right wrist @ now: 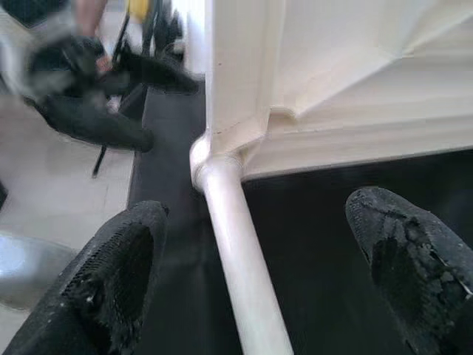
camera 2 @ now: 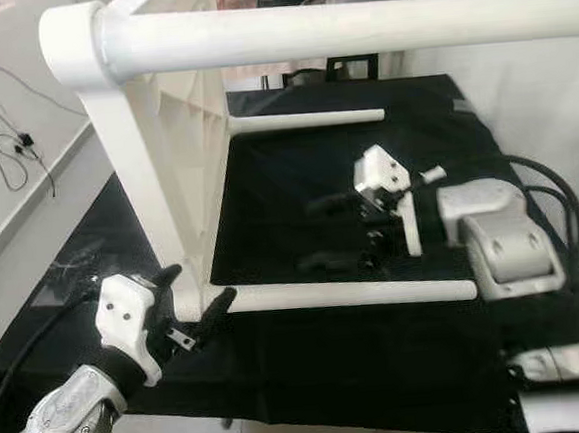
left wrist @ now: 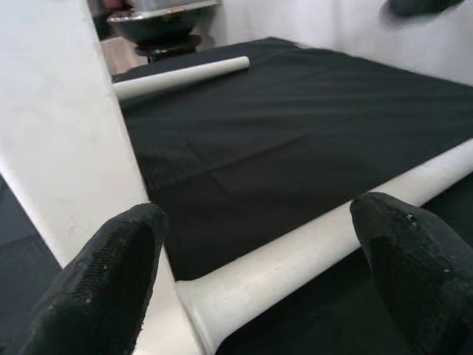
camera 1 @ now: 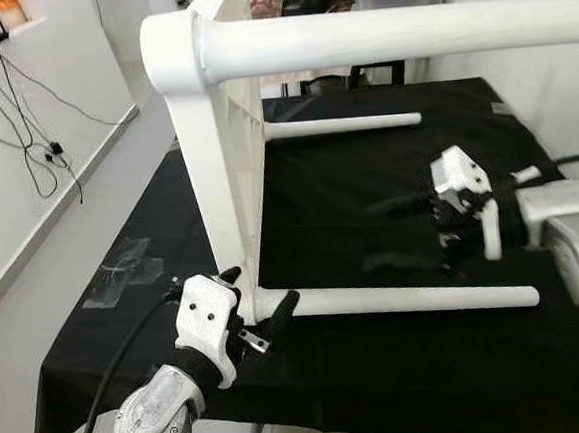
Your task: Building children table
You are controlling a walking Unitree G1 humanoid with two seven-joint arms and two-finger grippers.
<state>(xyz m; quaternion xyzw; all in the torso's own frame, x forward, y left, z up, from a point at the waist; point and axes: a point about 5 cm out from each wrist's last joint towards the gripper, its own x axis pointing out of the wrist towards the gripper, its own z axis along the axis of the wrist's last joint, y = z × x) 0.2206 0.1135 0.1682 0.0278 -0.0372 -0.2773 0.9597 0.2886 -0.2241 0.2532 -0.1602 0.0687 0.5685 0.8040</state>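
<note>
Table top [camera 1: 224, 121]: a white children's table is seen tipped on its side, the top standing on edge on the black cloth [camera 1: 381, 360] near the cloth's left side
Legs: three white round legs are seen projecting toward the robot's right; the near lower leg [camera 1: 406, 299] lies along the cloth, the far lower leg [camera 1: 348, 125] is seen beyond it, and the near upper leg [camera 1: 396, 34] crosses the top of the head views
Left gripper [camera 1: 261, 301]: placed at the near lower corner of the table, where the near lower leg joins the top; its fingers are spread, one beside the edge of the top and the other beside the leg's root; contact cannot be judged
Left wrist view: the leg joint [left wrist: 214, 303] is seen between the two black fingertips [left wrist: 111, 277], which stand apart
Right gripper [camera 2: 336, 231]: held above the cloth between the two lower legs, pointed toward the underside of the top; its fingers are spread wide and nothing is held
Right wrist view: the near lower leg [right wrist: 244, 281] is seen running between the open fingertips [right wrist: 111, 274] up to the corner of the top
Surroundings: cables [camera 1: 32, 136] are seen hanging on the wall at the left, and grey tape [camera 1: 123, 270] is stuck on the cloth's left part
</note>
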